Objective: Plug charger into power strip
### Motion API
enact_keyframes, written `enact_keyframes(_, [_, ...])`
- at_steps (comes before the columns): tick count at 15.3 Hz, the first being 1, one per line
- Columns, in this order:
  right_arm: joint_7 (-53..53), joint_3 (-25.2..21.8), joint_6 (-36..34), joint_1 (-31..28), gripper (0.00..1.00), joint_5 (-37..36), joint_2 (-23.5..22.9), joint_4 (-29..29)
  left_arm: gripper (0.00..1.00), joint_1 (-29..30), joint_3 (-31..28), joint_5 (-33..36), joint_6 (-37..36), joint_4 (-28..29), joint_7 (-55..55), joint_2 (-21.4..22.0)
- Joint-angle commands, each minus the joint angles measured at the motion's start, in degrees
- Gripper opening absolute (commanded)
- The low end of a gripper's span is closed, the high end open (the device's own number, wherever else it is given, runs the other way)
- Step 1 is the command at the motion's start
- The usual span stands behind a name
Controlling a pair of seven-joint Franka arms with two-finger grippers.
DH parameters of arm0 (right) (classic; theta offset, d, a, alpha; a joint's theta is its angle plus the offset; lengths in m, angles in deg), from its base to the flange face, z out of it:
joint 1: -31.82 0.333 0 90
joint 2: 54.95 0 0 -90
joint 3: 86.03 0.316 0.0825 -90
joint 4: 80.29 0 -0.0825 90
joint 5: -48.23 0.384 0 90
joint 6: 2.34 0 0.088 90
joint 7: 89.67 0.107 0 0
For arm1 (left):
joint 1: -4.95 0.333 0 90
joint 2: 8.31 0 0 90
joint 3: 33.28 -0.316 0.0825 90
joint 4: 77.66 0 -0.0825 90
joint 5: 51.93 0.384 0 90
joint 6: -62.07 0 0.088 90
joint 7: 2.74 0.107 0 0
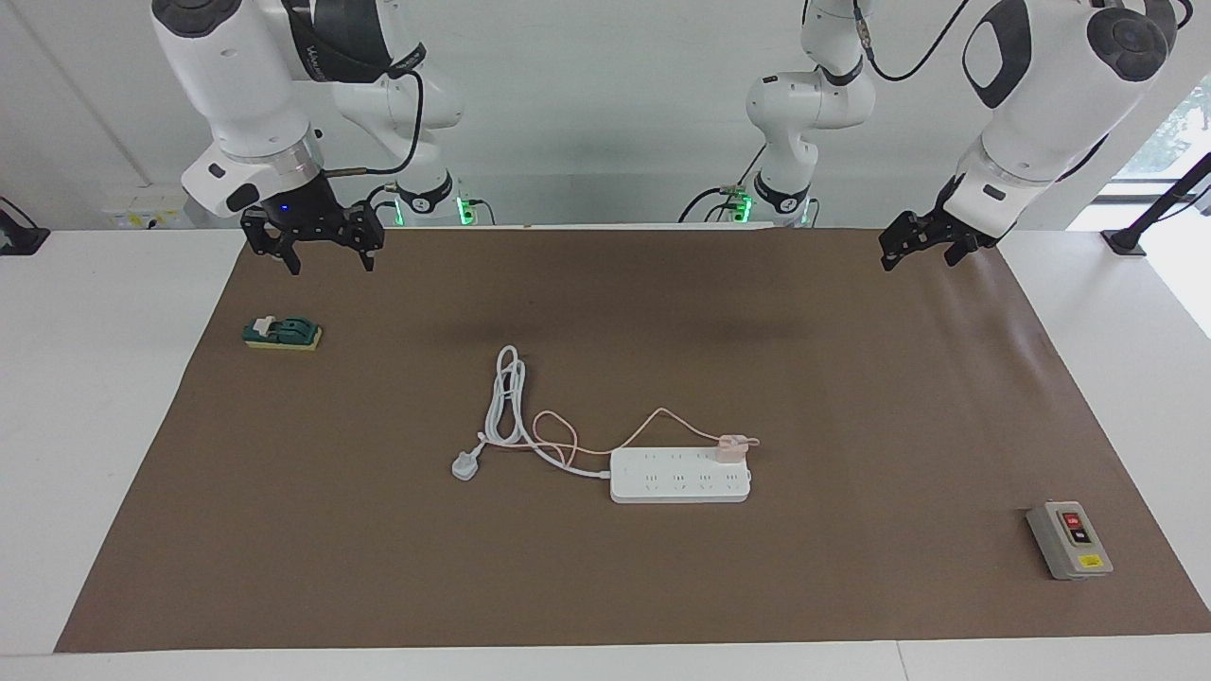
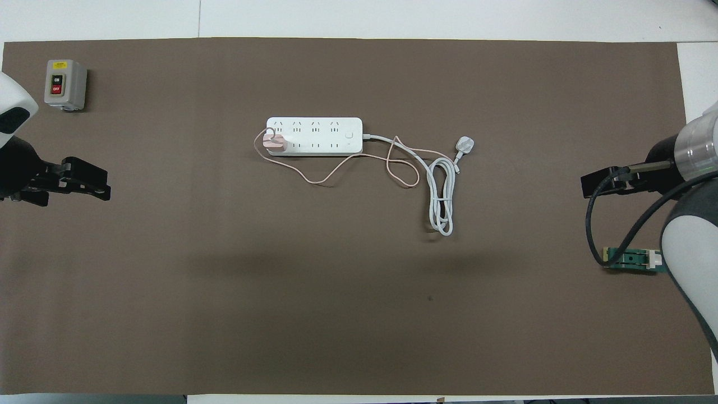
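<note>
Charger [image 1: 729, 448] sits on the power strip [image 1: 679, 476], at the strip's end toward the left arm, on the row nearer the robots; can't tell if the prongs are seated or it's just resting on top. Its pink cable [image 2: 336, 168] loops off the strip on the robot side and crosses the strip's white cord [image 2: 440, 191], which runs to the white plug [image 2: 465, 145] at the strip's other end. Left gripper [image 1: 916, 248] is up in the air well away from the strip over the mat's edge, right gripper [image 1: 326, 255] likewise near the green block [image 1: 283, 333]; right jaws stand apart, left too. Both arms waiting. My read: left arm is the closer approach. Come down vertical on the cube, grip its side faces, keep clear of the cable exit. Check prong alignment before pressing straight down. Strip is light and may slide or tip on the desk [image 1: 114, 378]; the right gripper could pin the strip's free end. Grey switch box [image 1: 1069, 540] is well apart, no issue.
</note>
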Motion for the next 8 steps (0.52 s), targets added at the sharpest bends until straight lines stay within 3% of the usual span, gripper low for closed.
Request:
enact_keyframes(1, [-1.23, 0.57, -0.41, -1.15, 1.0, -0.62, 1.44, 1.32, 1.0, -0.23, -0.05, -0.52, 0.51, 0.52, 0.93, 0.42])
enact_keyframes(8, [-1.23, 0.57, -0.41, -1.15, 1.0, -0.62, 1.44, 1.32, 1.0, -0.23, -0.05, -0.52, 0.68, 0.16, 0.84, 0.33])
